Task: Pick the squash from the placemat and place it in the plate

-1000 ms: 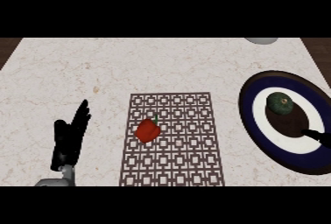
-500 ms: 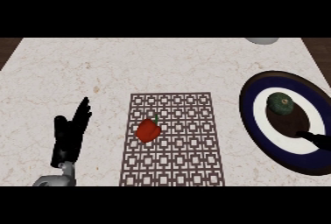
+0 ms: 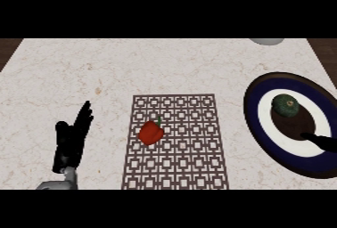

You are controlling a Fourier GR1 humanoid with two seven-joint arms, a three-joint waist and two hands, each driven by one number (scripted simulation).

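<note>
Green squash on plate, right hand beside

Squash in plate, right of placemat

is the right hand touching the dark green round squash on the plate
Apart. In the head view the dark green round squash sits in the plate's brown centre, and a clear strip of plate shows between it and the black right hand below.
</note>
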